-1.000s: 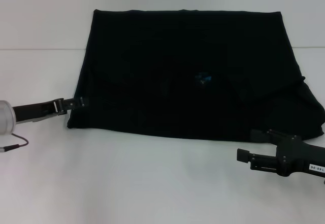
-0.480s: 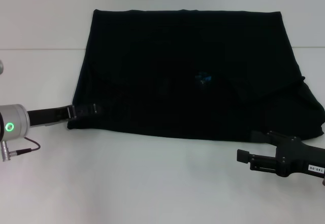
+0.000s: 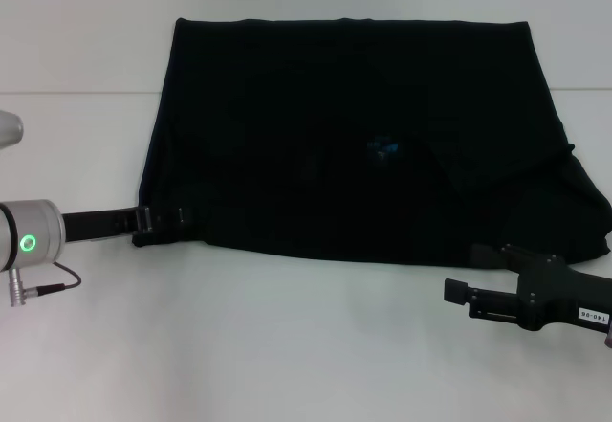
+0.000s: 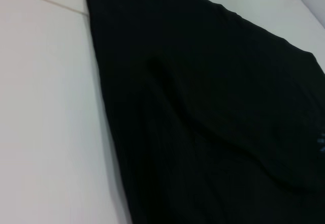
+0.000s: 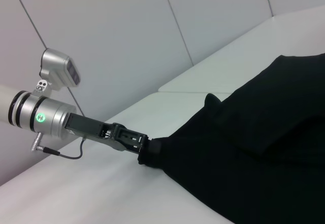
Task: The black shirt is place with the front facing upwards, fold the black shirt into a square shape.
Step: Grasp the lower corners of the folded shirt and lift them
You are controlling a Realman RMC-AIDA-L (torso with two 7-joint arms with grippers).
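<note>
Left gripper [image 3: 164, 221] at black shirt [image 3: 354, 135] near-left corner; right gripper [image 3: 457, 294] clear.

Both my arms are low, one at each side.
My left gripper [image 3: 164, 222] reaches inward, fingertips hidden; my right gripper [image 3: 457, 295] rests near me.

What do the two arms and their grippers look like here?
The left arm ends in a silver cylinder with a green ring light and a thin dark cable; a slim black left gripper extends from it. The right gripper is blocky matte black, carrying a small white label with digits.
</note>
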